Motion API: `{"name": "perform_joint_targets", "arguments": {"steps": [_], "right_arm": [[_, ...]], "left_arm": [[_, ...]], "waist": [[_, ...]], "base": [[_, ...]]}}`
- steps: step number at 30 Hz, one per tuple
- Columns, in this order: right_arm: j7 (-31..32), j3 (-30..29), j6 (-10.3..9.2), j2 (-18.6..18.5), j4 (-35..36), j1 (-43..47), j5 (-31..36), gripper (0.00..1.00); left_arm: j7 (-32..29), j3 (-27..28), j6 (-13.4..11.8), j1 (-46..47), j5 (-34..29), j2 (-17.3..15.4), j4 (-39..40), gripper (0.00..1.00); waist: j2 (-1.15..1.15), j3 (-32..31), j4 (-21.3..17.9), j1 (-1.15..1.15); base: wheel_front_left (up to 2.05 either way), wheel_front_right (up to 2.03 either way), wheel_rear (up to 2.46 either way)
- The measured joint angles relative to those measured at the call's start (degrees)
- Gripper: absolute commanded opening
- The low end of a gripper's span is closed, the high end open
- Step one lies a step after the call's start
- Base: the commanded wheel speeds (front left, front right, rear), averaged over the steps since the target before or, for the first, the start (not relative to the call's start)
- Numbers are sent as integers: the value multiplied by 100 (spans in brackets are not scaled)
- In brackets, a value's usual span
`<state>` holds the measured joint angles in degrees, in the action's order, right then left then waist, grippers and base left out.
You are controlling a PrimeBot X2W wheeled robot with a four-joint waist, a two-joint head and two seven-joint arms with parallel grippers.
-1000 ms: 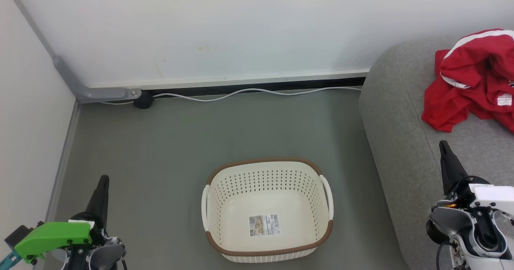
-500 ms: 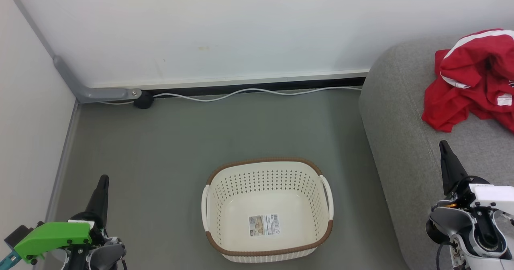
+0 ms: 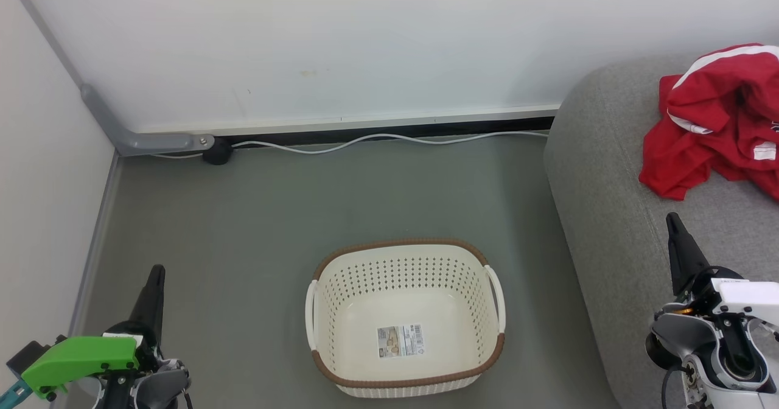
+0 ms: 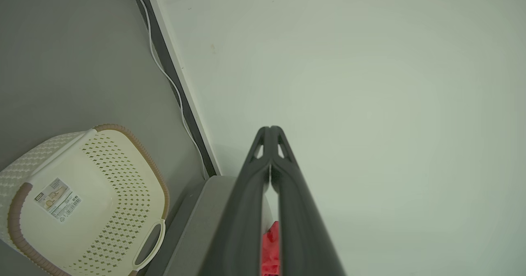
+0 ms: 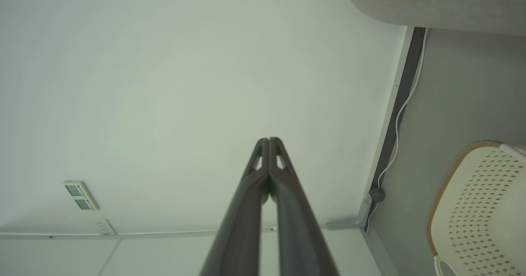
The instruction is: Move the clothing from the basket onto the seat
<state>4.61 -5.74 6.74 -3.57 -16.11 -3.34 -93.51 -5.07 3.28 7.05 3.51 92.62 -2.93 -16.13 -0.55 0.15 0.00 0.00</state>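
The red clothing [image 3: 718,120] with white bands lies crumpled on the grey seat [image 3: 608,202] at the right. On the floor in the middle stands the cream basket [image 3: 405,318] with a brown rim; a sticker shows on its bare base. My left gripper [image 3: 157,270] is shut at the lower left, away from the basket, with nothing in it. My right gripper [image 3: 671,218] is shut over the seat's front part, below the clothing and apart from it. In the wrist views both pairs of fingers [image 4: 270,129] [image 5: 269,139] touch at the tips.
A white wall with a dark skirting runs along the back, with a white cable [image 3: 377,140] and a black plug [image 3: 217,151] on the floor. A grey rail [image 3: 97,108] follows the left wall. Grey floor surrounds the basket.
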Motion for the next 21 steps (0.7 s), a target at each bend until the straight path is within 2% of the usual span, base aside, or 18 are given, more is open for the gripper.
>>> {"name": "perform_joint_targets", "arguments": {"steps": [21], "right_arm": [[0,-9,5,2,2,0,0,0]], "left_arm": [[-1,5,0,0,0,2,7,0]], "waist": [[0,1,0,0]], "base": [[0,0,0]]}}
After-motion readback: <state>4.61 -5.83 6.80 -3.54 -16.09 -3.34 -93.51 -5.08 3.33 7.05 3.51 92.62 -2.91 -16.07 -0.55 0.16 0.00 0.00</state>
